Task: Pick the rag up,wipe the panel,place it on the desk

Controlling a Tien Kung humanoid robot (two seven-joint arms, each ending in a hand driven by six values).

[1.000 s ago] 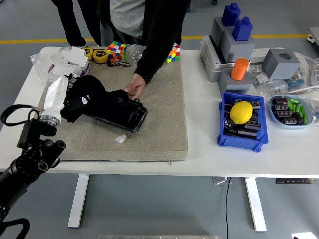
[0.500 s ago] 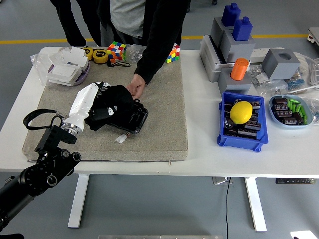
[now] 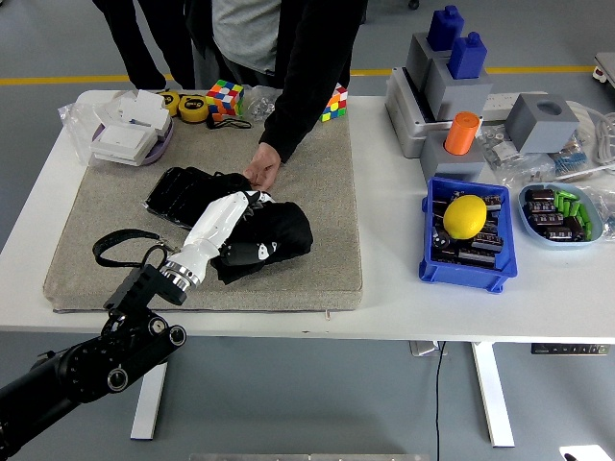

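Sweeping rightward since a second ago, the left hand has dragged the black rag from the panel's left end past its right end, baring the glossy black panel on the mat; wiping looks underway. Fingers grasp the bunched rag. A person's hand steadies the panel's far edge.
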